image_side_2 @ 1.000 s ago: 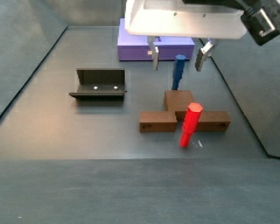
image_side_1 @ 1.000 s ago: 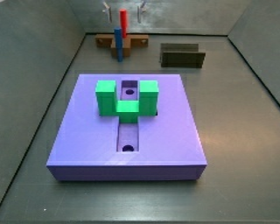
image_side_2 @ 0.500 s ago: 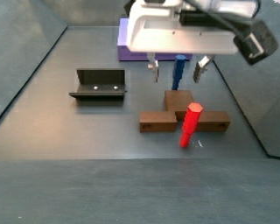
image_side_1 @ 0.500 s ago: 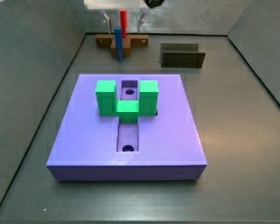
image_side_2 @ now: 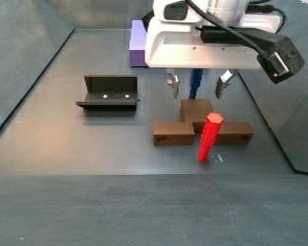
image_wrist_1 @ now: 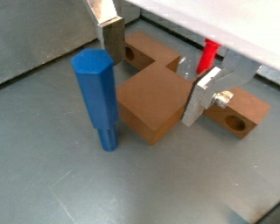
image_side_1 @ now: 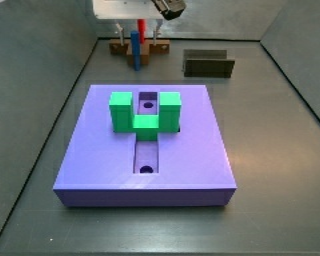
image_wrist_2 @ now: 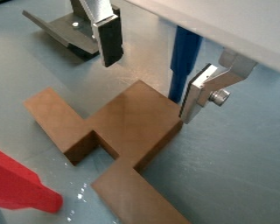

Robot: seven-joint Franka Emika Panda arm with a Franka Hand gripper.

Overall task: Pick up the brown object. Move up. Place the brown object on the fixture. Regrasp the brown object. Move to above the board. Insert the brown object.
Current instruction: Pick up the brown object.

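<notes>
– What do the surfaces look like?
– The brown object (image_wrist_1: 149, 105) looks matt and smooth, like plastic. The gripper (image_wrist_1: 154, 66), poised over it, has shiny bare-metal fingers (image_wrist_2: 203, 90). The floor (image_wrist_2: 241, 166) is glossy grey.

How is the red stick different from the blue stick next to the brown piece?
The red peg is red; the blue peg is blue. In a side view, the red peg stands on the near side of the brown object, while the blue peg stands on its far side, partly hidden behind the pincer. Both stand upright on the floor, close to the brown object, which the open pincer hovers above.
</notes>
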